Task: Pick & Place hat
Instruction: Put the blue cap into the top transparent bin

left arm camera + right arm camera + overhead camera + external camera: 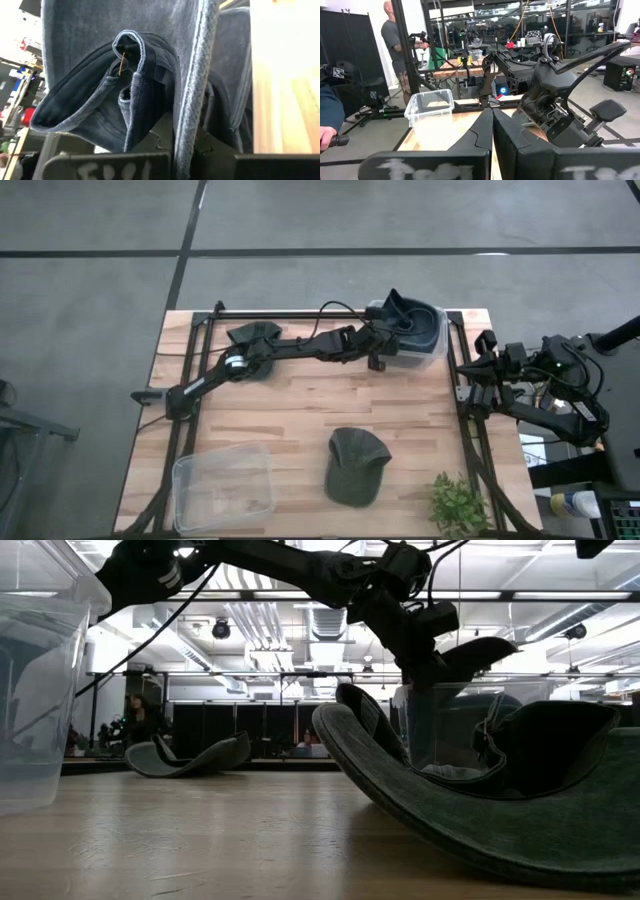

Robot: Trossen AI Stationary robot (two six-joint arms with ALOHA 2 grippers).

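The dark blue denim cap hangs over the clear plastic bin at the table's far right corner, its folded crown sticking up and toward the far edge while the brim lies over the bin, so its long axis runs roughly from the near side to the far side of the table. In the left wrist view the cap's folded fabric fills the frame, draped right over the fingers.

A second dark cap lies on the light wooden table near the far left, beside the left arm. A grey-green cap sits near the front edge with its brim toward the front, and in the low view it blocks much of the sight line to the bin. An empty clear plastic tub stands at the front left and a small green plant at the front right.

The left gripper reaches across to the bin, its jaws pinched together on the denim cap. The right gripper waits off the table's right edge, its jaws pressed together and holding nothing.
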